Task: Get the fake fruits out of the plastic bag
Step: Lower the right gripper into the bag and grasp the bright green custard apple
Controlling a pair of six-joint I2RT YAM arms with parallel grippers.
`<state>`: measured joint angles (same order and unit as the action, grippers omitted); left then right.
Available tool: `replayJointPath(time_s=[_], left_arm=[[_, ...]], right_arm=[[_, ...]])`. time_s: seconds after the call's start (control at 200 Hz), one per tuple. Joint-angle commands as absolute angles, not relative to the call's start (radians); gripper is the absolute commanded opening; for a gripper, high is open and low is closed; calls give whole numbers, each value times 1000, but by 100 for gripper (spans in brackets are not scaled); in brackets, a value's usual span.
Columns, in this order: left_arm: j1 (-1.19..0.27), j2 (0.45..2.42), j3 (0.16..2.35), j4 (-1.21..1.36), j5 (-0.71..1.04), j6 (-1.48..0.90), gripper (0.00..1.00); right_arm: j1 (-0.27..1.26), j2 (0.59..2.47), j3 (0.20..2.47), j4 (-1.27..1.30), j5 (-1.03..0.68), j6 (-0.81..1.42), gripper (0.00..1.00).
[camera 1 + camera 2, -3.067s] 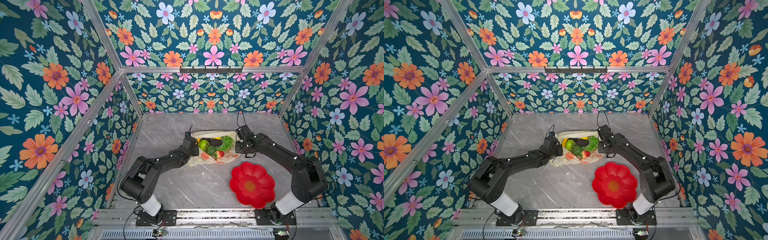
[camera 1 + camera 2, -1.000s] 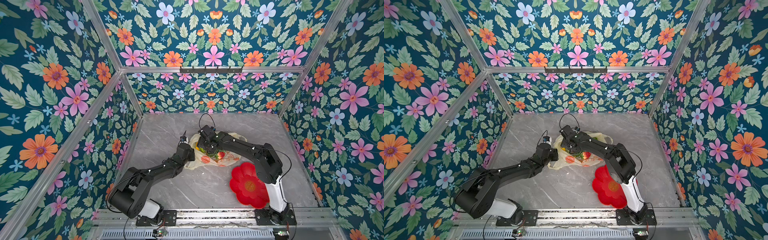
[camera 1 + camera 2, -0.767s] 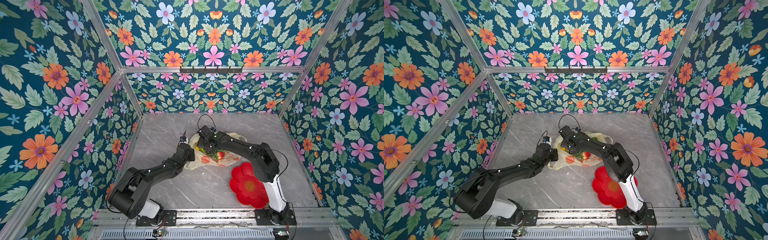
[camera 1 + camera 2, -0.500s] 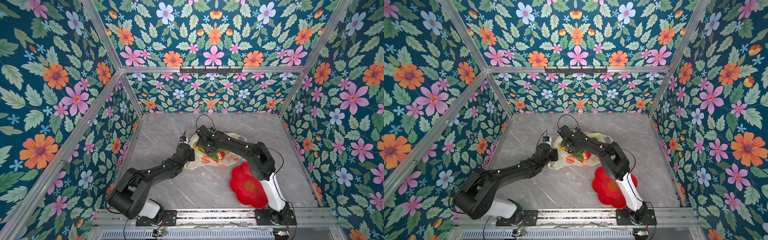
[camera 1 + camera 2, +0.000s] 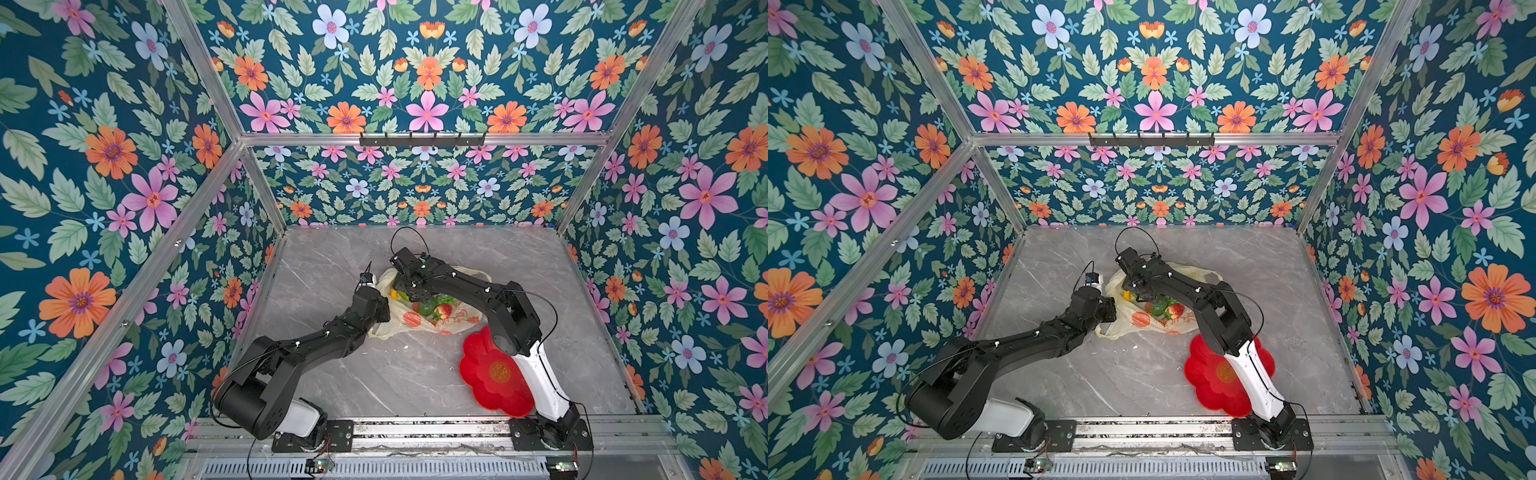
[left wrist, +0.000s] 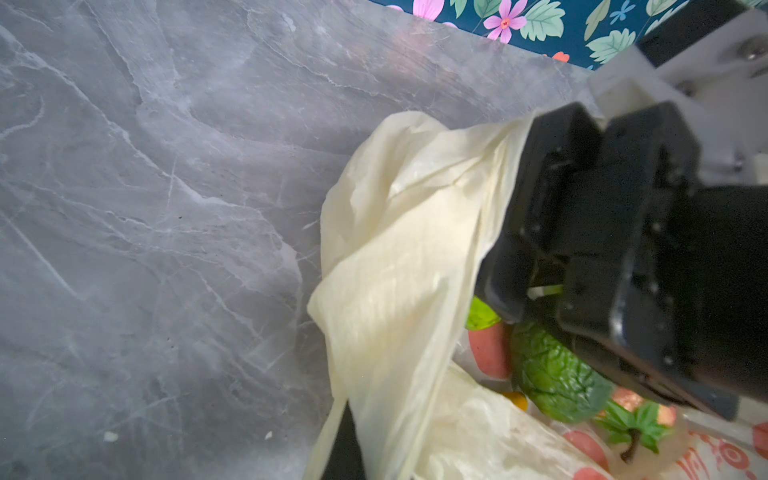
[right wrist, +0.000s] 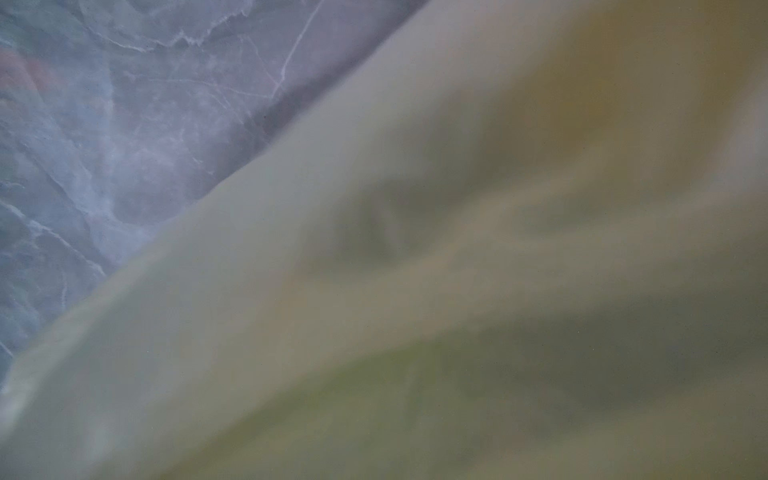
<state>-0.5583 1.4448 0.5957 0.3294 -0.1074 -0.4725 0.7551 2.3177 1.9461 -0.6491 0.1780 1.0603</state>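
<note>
1. Fake fruits of coloured plastic, a red strawberry among them, are seen in both top views inside the thin cream-yellow plastic bag with orange-red prints, which is laid near the middle of the grey marbled table surface.
2. There the left gripper is set against the bag's side facing the left edge of the surface, and the right gripper is placed inside the bag's mouth; whether its jaws are apart cannot be told. A red flower-shaped plastic dish is placed by the near edge, towards the right corner.
3. In the left wrist view the left gripper is shown clamped on a fold of the bag, its film drawn up to the black fingers. Below, among the fake fruits, a green bumpy fruit and the strawberry's green leaves are seen inside the bag.
4. In the right wrist view blurred cream film of the bag is seen close to the lens, with a strip of the surface beside it; the right gripper's jaws are not seen there.
</note>
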Motion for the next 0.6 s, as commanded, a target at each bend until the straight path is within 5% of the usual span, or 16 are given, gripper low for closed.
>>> replayJointPath(time_s=[0.0, 0.595], left_arm=[[-558, 1442, 594, 353, -113, -476, 4], [-557, 1445, 597, 350, -117, -471, 4]], right_arm=[[755, 2327, 1968, -698, 172, 1036, 84], [754, 2201, 1836, -556, 117, 1016, 66]])
